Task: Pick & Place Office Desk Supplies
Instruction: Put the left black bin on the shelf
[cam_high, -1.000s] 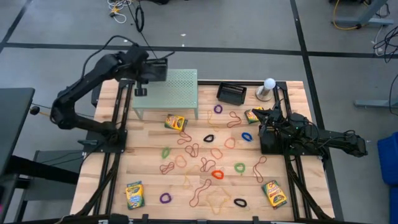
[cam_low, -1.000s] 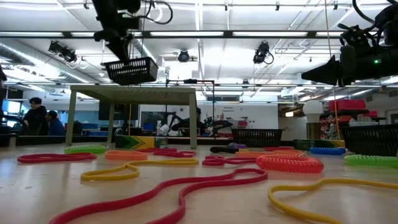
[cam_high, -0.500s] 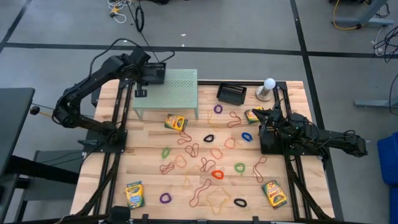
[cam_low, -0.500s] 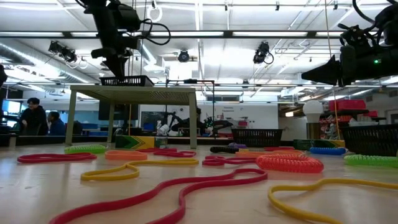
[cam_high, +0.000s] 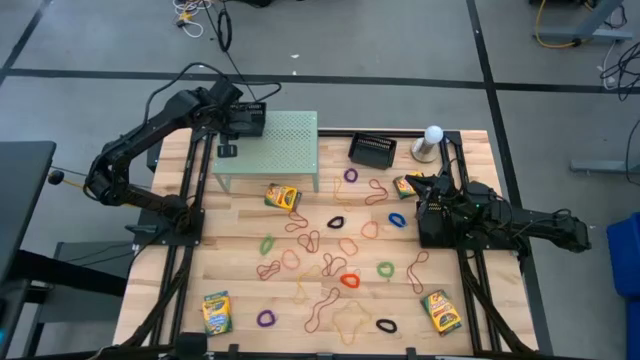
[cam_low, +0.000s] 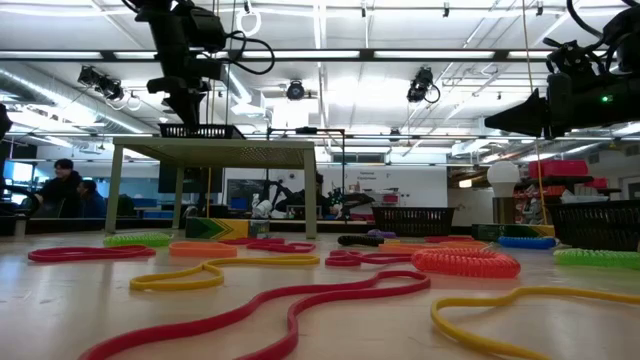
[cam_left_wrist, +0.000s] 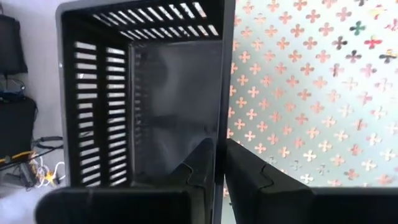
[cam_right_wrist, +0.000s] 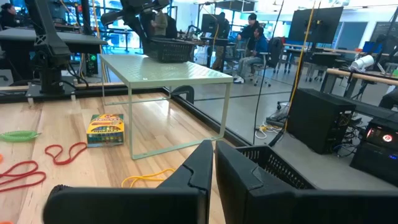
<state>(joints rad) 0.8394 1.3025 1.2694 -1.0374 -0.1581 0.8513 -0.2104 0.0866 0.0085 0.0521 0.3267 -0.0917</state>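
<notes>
A black mesh tray (cam_high: 248, 121) stands level on the far left corner of the pale green perforated stand (cam_high: 285, 145), resting on its bottom. My left gripper (cam_left_wrist: 219, 163) comes down on it from above and is shut on one of its walls. Crayon boxes (cam_high: 282, 196) (cam_high: 216, 312) (cam_high: 441, 310) and several coloured rubber-band loops (cam_high: 345, 280) lie on the wooden table. My right gripper (cam_right_wrist: 214, 163) waits shut and level at the table's right side, next to another crayon box (cam_high: 405, 185). My left gripper has the tray's side wall (cam_left_wrist: 221, 118) between its two fingers, one finger (cam_left_wrist: 200, 168) inside the tray and one (cam_left_wrist: 242, 168) outside over the green top. The fingers slant down from above. The tray sits level with its bottom on the stand (cam_low: 203, 131).
A second black mesh tray (cam_high: 372, 150) and a white ball-topped grey stand (cam_high: 431, 142) are at the table's far right. Black frame rails (cam_high: 185, 250) run along both table sides. People sit in the room beyond the table (cam_low: 60, 190).
My left gripper has come down with the black mesh tray. The tray hung tilted above the green stand a second ago and now rests level on the stand's top. Over the last half second the gripper and tray have moved only a little.
</notes>
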